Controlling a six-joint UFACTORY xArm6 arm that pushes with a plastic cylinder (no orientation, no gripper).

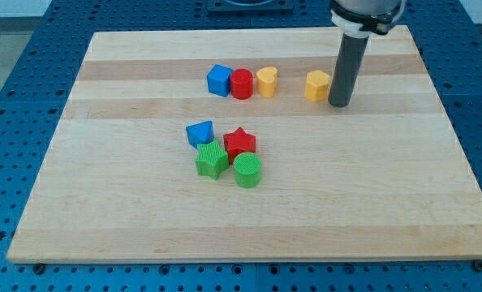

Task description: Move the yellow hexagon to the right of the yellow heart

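Yellow hexagon (317, 84) sits in the upper part of the wooden board (144, 219), toward the view's right, resting flat on the top surface. My tip (339, 104) is just beside it on its right side, so close they look to be touching or nearly so; can't tell for sure if there's contact. Tool is a plain dark rod, no jaws, so it isn't gripping anything, just standing upright w/ its lower end down on the board. Yellow heart (266, 81) lies to the hexagon's left, w/ a clear gap of bare wood between the two, approx. on the same row. Left of the heart, touching or nearly touching it, is a red cylinder (241, 83), and left of that a blue block (219, 79), shape roughly cube-like, hard to say exactly. Those 3 form a tight line. Lower down, near the board's middle, a second cluster: blue block (200, 132) w/ a slanted top at upper left, red star (239, 142) at upper right, green star (212, 160) at lower left, green cylinder (247, 170) at lower right, all packed close together. That cluster is well apart from the tip.
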